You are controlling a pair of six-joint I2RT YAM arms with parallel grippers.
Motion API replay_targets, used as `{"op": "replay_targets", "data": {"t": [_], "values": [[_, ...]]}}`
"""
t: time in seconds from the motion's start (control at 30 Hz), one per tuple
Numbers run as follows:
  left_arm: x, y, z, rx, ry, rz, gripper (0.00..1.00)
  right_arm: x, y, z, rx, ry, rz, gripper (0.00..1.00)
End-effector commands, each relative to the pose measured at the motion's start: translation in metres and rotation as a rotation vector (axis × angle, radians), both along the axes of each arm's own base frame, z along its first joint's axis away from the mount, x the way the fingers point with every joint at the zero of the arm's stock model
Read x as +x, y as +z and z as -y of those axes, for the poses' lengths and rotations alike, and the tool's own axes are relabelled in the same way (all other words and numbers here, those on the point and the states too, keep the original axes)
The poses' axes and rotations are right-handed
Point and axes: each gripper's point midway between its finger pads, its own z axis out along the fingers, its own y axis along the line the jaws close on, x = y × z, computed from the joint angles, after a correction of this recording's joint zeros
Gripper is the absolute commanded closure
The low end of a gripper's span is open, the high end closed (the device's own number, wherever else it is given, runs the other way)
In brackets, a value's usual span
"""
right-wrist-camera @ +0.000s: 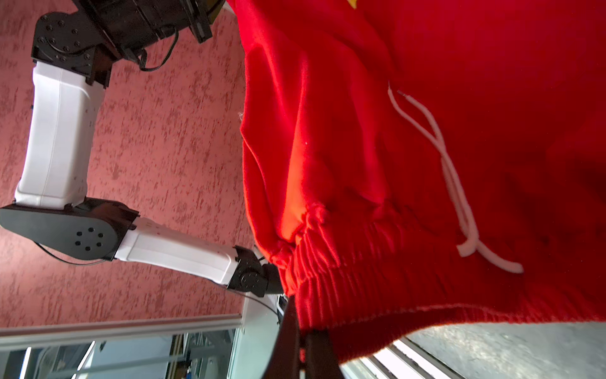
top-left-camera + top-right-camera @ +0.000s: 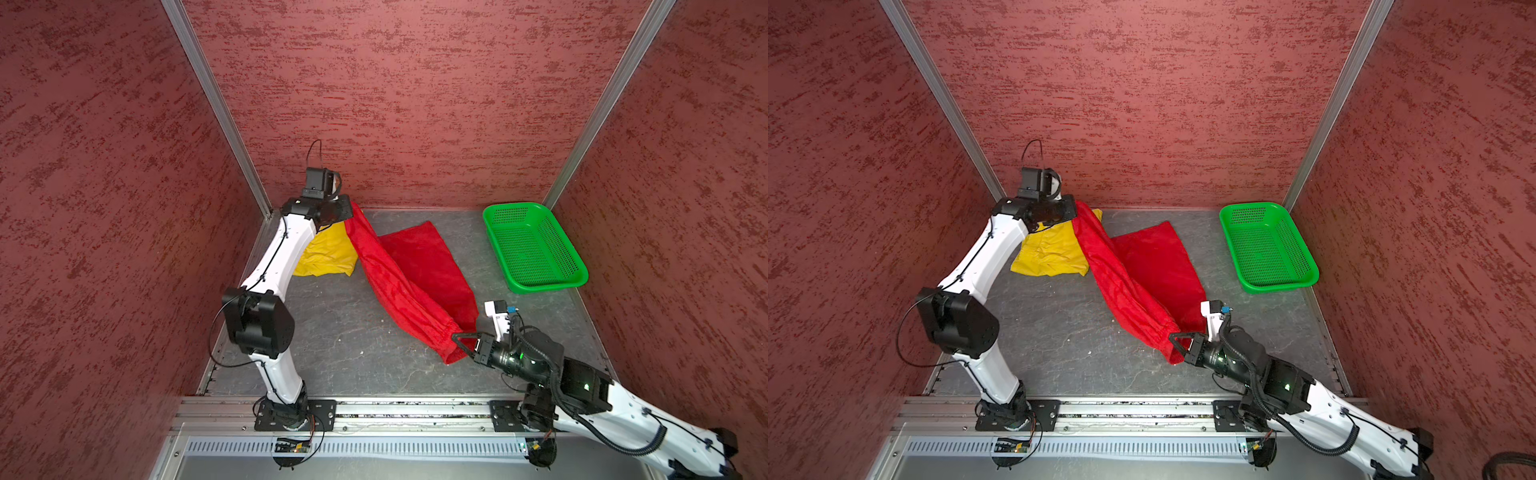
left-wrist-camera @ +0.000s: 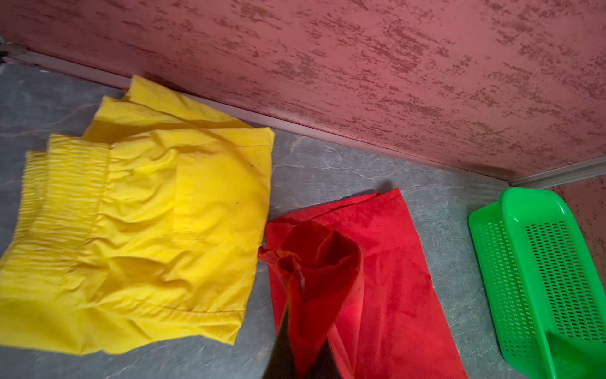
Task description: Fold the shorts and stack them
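The right gripper, near the bare-floored green basket, and the left gripper, well apart from it, each clamp the red shorts stretched between them.

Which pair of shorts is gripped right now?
The red shorts with white drawstring, stretched between left gripper and right gripper; the bright yellow shorts lie free on the grey table.
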Motion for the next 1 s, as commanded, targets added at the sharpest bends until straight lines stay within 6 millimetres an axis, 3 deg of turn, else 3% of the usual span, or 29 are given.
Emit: {"op": "replay_targets", "data": {"t": [0.0, 0.3, 0.47, 0.6, 0.63, 0.73, 0.77, 0.8, 0.97], "values": [[0.012, -0.001, 0.026, 0.061, -0.03, 0.0, 0.99, 0.009, -0.033, 0.032, -0.052, -0.183, -0.136, 1.0], [0.048, -0.017, 0.101, 0.111, -0.112, 0.019, 0.99, 0.007, -0.062, 0.079, -0.054, -0.385, -0.257, 1.0], [0.061, -0.045, 0.131, 0.143, -0.134, 0.004, 0.96, 0.006, -0.083, 0.086, -0.109, -0.436, -0.308, 1.0], [0.066, -0.078, 0.155, 0.161, -0.157, -0.012, 0.88, 0.008, -0.097, 0.102, -0.17, -0.521, -0.34, 1.0], [0.067, -0.089, 0.161, 0.166, -0.167, -0.02, 0.82, 0.009, -0.099, 0.105, -0.183, -0.543, -0.341, 1.0], [0.064, -0.112, 0.178, 0.161, -0.201, -0.05, 0.44, 0.014, -0.105, 0.11, -0.211, -0.587, -0.326, 1.0], [0.062, -0.116, 0.181, 0.161, -0.206, -0.058, 0.36, 0.016, -0.106, 0.111, -0.225, -0.592, -0.316, 0.95], [0.06, -0.118, 0.182, 0.16, -0.211, -0.066, 0.29, 0.018, -0.106, 0.111, -0.247, -0.594, -0.305, 0.83], [0.051, -0.11, 0.17, 0.163, -0.216, -0.095, 0.14, 0.025, -0.089, 0.123, -0.418, -0.619, -0.254, 0.51]]}}
